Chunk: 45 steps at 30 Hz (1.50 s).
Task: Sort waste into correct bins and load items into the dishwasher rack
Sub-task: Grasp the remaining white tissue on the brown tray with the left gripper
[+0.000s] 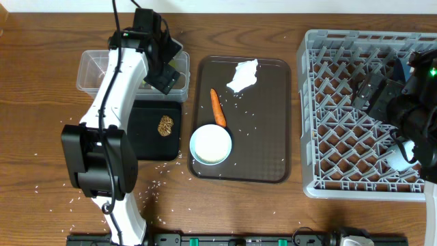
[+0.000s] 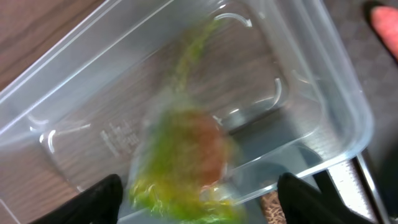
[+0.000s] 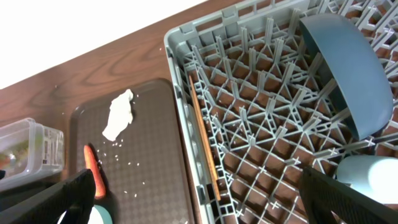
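"Two bins lie at the left of the desk (image 1: 41,137). Why does the left tool (image 2: 199,186) hang over the clear tub (image 2: 323,81)?" asked the first.

"Probably because the yellow-green wrapper (image 2: 180,162) belongs there," said the second. "The fingers stand wide apart, and the wrapper shows as a crinkly blur below them, inside the tub's glossy see-through walls. Whether it has landed cannot be told."

"And the matte black tray (image 1: 147,147)?"

"It holds the brown food lump (image 1: 165,126), rough and knobbly, so food scraps seem to go there. The slim carrot (image 1: 217,107), the crumpled tissue (image 1: 242,75) and the round white bowl (image 1: 210,145) wait on the brown serving tray (image 1: 266,137). Loose rice grains (image 1: 164,184) are scattered over the tray and the desk."

"The right tool (image 3: 196,186)?"

"Its fingers are spread and grip nothing, above the grey lattice rack (image 3: 249,124). The dark-blue dish (image 3: 348,68) leans there on edge among the pegs, likely so it can drain. The light-blue cup (image 3: 370,177) is just beside it."
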Each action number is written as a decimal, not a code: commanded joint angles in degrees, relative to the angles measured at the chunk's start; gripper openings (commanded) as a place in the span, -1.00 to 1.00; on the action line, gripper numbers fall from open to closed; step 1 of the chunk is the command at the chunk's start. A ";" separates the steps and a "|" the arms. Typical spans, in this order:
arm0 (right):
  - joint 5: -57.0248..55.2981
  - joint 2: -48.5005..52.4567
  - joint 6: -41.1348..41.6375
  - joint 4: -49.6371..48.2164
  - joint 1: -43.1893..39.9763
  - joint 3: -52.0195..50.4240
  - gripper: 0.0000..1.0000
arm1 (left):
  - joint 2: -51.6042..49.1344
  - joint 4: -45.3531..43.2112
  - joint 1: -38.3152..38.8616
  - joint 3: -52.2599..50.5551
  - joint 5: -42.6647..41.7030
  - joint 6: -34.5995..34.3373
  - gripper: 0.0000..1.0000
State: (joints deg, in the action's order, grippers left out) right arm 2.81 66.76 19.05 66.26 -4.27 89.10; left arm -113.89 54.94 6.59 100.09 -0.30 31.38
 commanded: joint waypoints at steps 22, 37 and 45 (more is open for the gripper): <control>0.24 0.00 -0.46 0.61 -0.37 0.13 0.99 | -12.50 -36.11 22.49 -8.96 -9.79 -14.40 0.31; 0.46 0.00 -0.44 0.61 -0.37 0.13 0.98 | -14.49 -42.16 22.88 -9.05 -7.76 -26.69 -0.87; 0.46 0.00 -0.46 0.68 -0.37 0.13 0.99 | 0.22 -30.60 22.14 -7.98 -7.32 -27.82 -0.88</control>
State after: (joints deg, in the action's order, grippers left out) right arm 3.03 66.76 19.05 66.78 -4.27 89.10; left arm -123.74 21.71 29.32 91.13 -8.51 4.45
